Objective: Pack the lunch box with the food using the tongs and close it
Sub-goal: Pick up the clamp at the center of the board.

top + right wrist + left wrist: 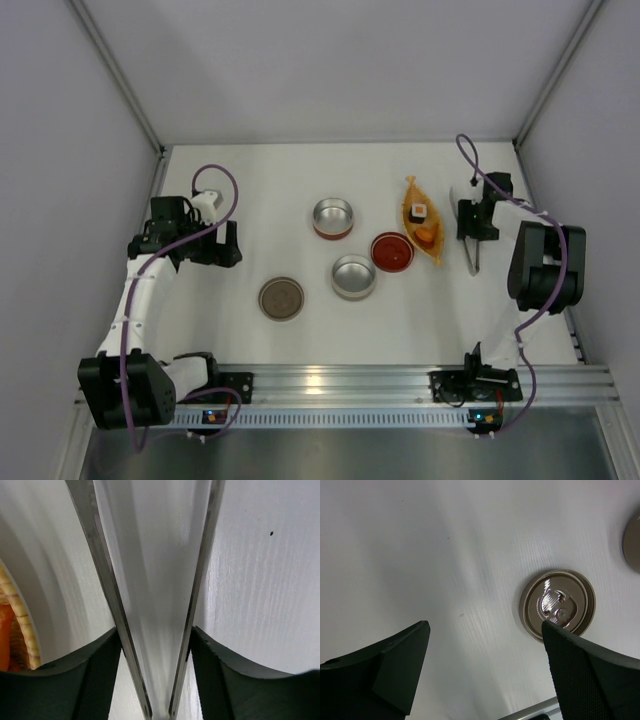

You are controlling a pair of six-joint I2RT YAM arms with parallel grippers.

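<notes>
The tongs point(473, 258) lie on the white table at the right, pointing toward the near edge. My right gripper point(471, 232) sits over them. In the right wrist view its black fingers point(100, 670) press against the outer sides of both silver arms of the tongs point(102, 580), so my right gripper point(156, 630) is closing on them. The food, a dark block with a white top point(419, 211) and orange chunks point(426, 236), rests in an orange boat-shaped tray point(411, 190). My left gripper point(228, 243) point(485, 624) hangs open and empty at the left.
Two round steel tins point(334, 217) point(354, 276) and a red-lined tin point(392, 251) stand mid-table. A round brown lid point(281, 298) point(557, 605) lies near the left gripper. The tray's woven edge point(17, 610) shows left of the right fingers. Grey walls enclose the table.
</notes>
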